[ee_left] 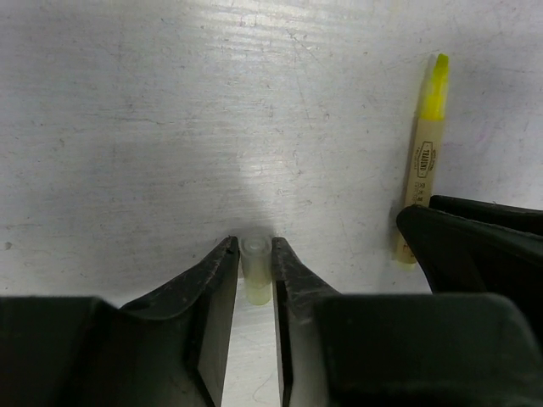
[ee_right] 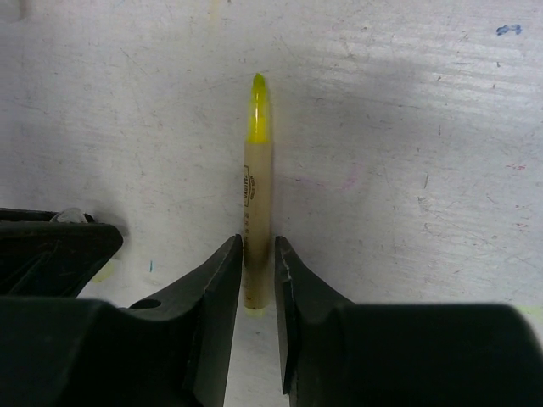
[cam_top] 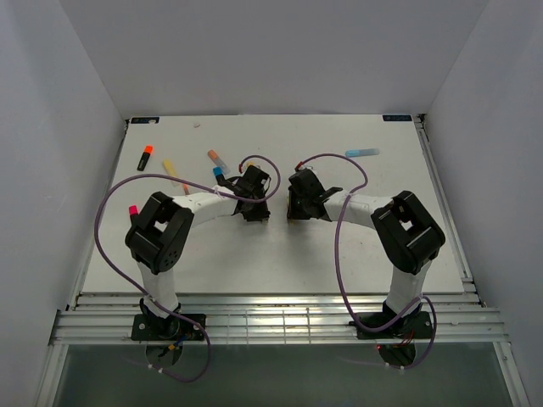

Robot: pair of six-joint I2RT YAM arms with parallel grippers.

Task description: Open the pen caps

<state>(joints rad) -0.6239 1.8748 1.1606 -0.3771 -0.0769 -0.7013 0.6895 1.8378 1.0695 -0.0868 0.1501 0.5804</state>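
Yellow-tipped cream pen (ee_right: 257, 212), pale translucent cap (ee_left: 255, 267)

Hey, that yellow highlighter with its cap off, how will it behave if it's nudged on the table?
The highlighter has a barrel that looks round and smooth, so it would probably roll sideways. It looks stiff and likely light; its bare tip could mark the table.

**Light and sharpness check**

You have bright, even overhead light on the counter (cam_top: 339, 246), with soft shadows. In the left wrist view, a pale glare patch sits ahead of the left gripper (ee_left: 253, 244). Its near fingers are dark and slightly soft.
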